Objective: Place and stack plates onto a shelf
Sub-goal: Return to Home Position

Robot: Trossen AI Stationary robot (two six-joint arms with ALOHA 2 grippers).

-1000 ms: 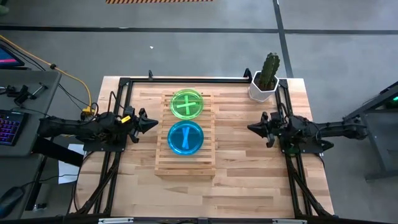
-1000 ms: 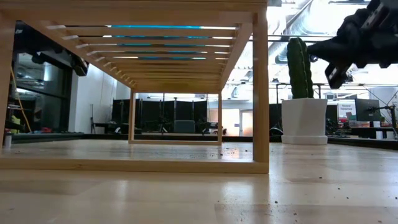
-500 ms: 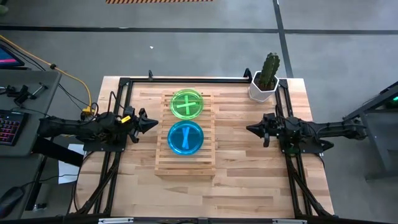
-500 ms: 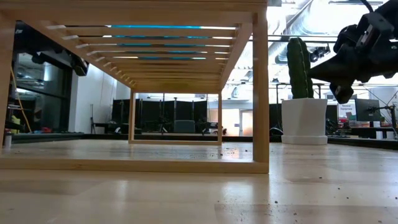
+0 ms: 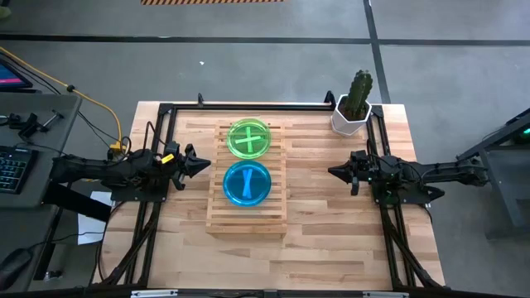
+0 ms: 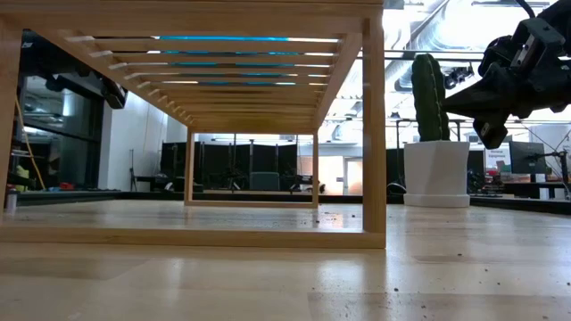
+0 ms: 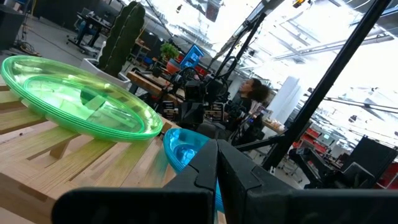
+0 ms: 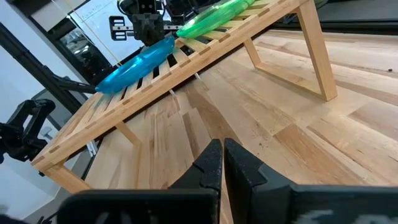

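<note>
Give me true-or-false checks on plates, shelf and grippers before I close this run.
1. The lime green translucent round plates sit on the light wooden slatted shelf. True.
2. The cyan blue translucent round plates rest on top of the green ones. False: they sit on the shelf beside them.
3. The right gripper holds a plate. False: it is shut and empty, beside the shelf.
4. The left gripper is shut and empty, off the shelf's other side. True.
5. The green cactus in a white pot stands on the shelf. False: it stands on the plank table.
</note>
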